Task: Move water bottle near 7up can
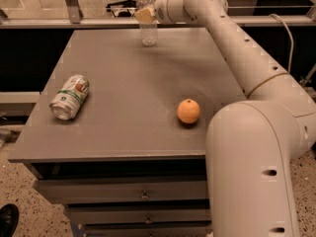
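The jaws seem to be closing just under the cap of the small clear ribbed plastic water bottle (149, 33); I judge it light, thin-walled, crushable, best held gently there

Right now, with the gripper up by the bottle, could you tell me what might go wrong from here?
The gripper sits high on the upright water bottle, which stands near the far edge of the table; a sideways nudge could topple it off the back. The 7up can lies on its side near the left edge, so a bump while placing the bottle might roll it off.
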Tool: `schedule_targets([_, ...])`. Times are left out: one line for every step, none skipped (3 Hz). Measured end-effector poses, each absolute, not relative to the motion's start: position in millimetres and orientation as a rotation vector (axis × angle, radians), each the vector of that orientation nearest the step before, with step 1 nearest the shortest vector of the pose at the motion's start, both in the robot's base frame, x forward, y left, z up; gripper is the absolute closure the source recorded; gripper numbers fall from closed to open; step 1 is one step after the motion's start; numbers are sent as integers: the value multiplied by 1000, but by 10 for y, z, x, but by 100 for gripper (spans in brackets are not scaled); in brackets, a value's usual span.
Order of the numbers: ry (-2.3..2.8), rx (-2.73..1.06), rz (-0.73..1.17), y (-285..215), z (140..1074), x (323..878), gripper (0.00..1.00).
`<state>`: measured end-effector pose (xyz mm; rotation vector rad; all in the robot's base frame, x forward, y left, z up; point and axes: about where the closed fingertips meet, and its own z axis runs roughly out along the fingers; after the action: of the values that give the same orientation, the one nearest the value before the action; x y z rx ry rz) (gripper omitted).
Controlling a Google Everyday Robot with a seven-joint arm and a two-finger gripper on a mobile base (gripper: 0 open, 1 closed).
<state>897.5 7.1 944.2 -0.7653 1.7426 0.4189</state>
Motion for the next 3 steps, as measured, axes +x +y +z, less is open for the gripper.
schedule_targets([1710, -766, 431, 24, 9571, 8861, 83])
schedule_targets([1671, -800, 476, -24, 9795, 8550, 100])
schedule_targets([1624, -855, 566, 38, 9944, 8086, 100])
